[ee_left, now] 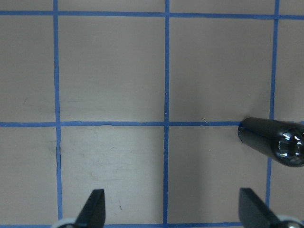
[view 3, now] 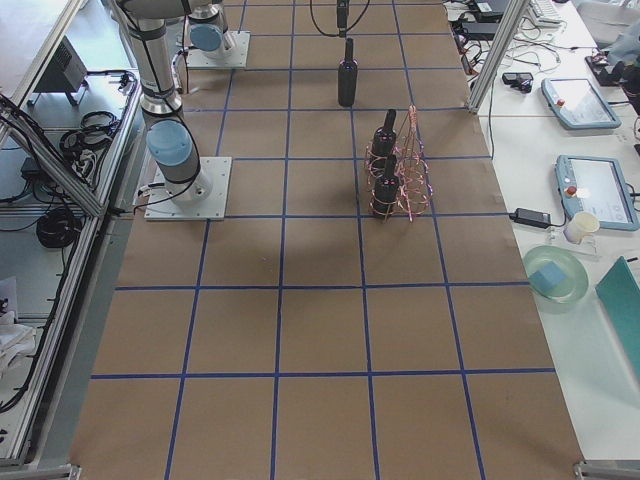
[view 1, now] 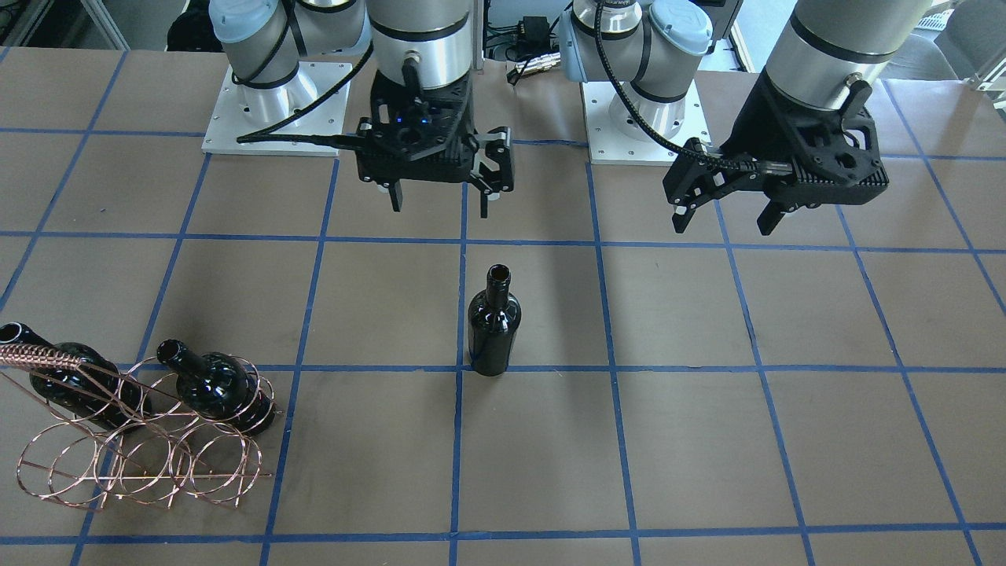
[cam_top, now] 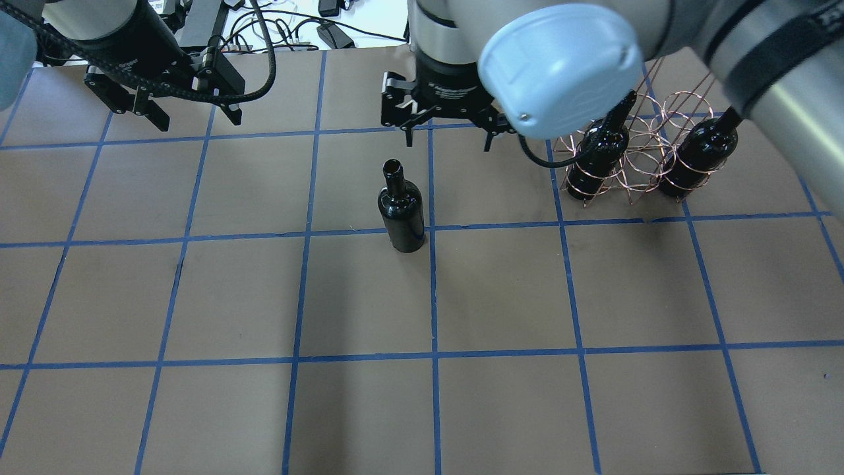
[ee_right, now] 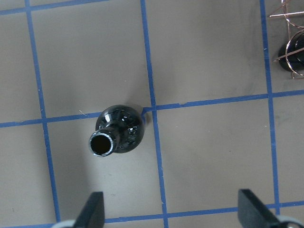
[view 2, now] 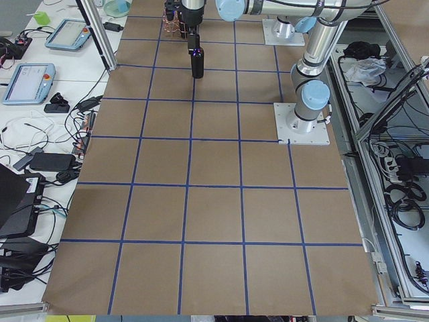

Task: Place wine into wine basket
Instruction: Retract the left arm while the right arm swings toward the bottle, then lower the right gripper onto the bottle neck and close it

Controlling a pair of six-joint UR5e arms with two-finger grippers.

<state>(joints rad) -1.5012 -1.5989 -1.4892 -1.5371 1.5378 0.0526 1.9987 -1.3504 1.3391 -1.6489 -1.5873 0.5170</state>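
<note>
The right hand (view 1: pixel 440 206) hangs above the table (view 1: pixel 707 456) with its fingers spread wide and nothing between them. The white lettering (cam_top: pixel 455 89) on its body is too small to read. Just beyond it, on the side away from the robot, the wine (view 1: pixel 493 322) stands upright by a crossing of blue tape lines (view 1: pixel 550 368), its mouth open and its dark glass plain and glossy. The left hand (view 1: pixel 723 228) hovers with its fingers apart too, well off to the wine's side. Far over on the robot's right, the wine basket (view 1: pixel 141 452) holds one dark bottle (view 1: pixel 216 389) and a second bottle (view 1: pixel 67 377). Each stands steeply through the wire rings, neck up.
</note>
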